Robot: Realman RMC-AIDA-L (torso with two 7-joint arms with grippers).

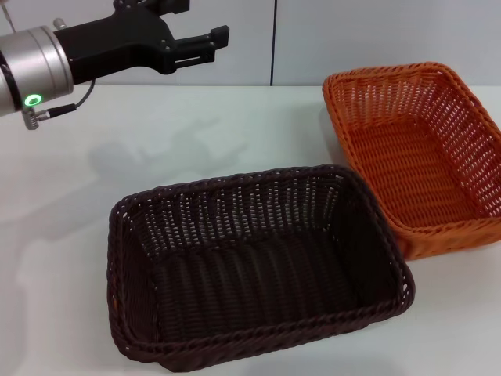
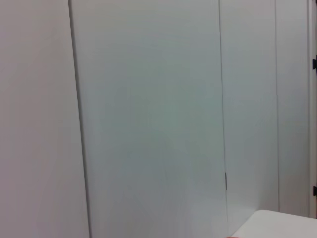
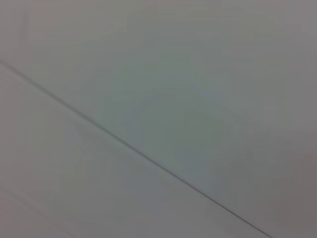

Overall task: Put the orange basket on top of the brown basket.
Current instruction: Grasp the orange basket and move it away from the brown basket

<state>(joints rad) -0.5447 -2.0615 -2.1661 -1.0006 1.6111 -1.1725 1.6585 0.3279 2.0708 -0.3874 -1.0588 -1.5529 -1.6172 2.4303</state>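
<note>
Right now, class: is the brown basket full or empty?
Empty. The head view looks straight into the brown basket and shows only its bare woven floor and walls.

One orange basket (image 1: 419, 157), one brown basket (image 1: 258, 266), one hand (image 1: 205, 35), possibly partly cropped

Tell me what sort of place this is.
Probably a lab or test bench, not a home: a bare white table against plain pale wall panels, holding only the orange basket and the brown basket, with the left gripper hovering above.

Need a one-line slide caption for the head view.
Left hand raised; orange basket beside brown basket.
</note>
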